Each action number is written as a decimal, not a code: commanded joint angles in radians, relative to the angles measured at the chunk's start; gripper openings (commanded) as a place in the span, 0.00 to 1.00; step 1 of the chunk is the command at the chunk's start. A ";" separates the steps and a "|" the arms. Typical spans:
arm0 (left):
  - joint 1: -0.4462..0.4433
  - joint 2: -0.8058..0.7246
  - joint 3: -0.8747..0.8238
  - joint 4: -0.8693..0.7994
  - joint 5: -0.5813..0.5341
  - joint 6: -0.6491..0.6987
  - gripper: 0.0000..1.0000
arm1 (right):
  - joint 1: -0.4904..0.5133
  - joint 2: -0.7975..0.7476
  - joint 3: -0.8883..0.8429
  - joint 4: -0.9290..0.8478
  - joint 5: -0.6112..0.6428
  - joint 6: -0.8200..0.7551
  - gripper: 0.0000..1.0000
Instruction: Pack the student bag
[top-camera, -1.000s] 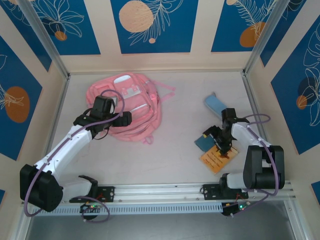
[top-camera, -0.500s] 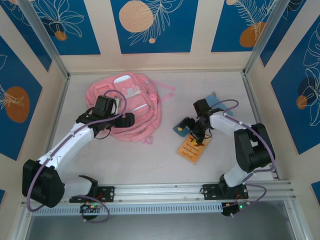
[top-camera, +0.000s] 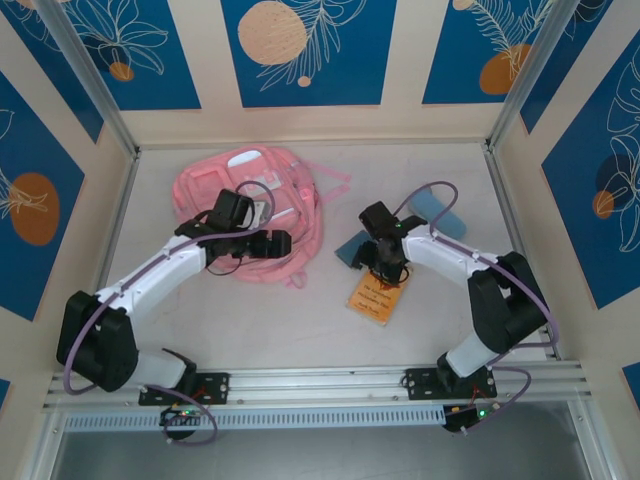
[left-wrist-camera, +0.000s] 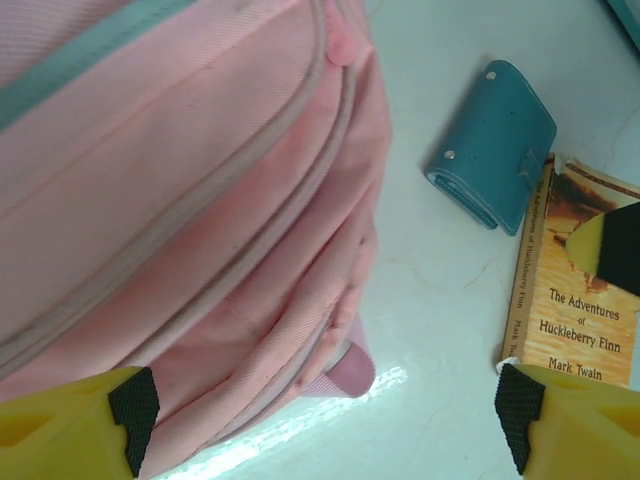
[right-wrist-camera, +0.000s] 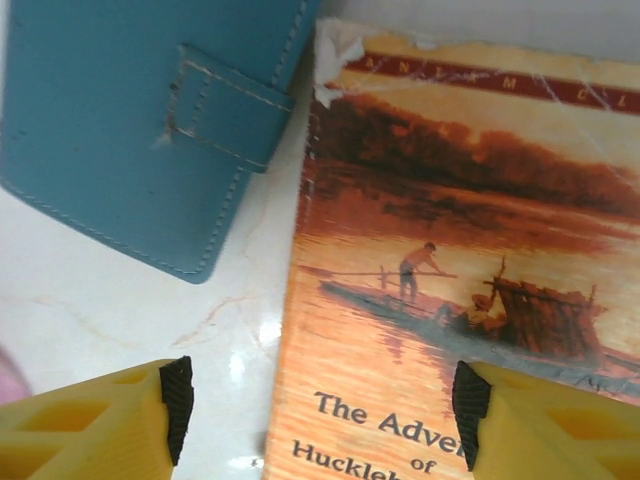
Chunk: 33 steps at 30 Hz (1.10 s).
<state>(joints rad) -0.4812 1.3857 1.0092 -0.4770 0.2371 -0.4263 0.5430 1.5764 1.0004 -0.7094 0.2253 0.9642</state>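
Pink fabric student bag, soft, limp, likely best pinched at a zip seam; left hand and right hand spread, empty.

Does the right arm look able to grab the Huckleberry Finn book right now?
Probably yes: the right gripper hovers open above the book, nothing lies on its cover, and the teal wallet sits to one side.

Pale tabletop, beige walls with blue floral panels, metal corner posts
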 joint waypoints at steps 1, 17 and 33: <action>-0.023 0.022 0.029 0.043 0.031 -0.055 0.87 | 0.058 0.069 0.046 -0.075 0.078 -0.012 0.69; -0.041 0.067 0.077 -0.023 0.007 -0.036 0.86 | 0.259 0.103 0.012 -0.281 0.183 -0.031 0.57; -0.251 0.262 0.159 0.140 0.130 -0.260 0.86 | -0.187 -0.321 -0.245 -0.116 -0.050 -0.088 0.63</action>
<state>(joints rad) -0.6804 1.6058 1.1206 -0.3805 0.3202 -0.6353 0.4084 1.2785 0.8146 -0.8703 0.3042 0.9184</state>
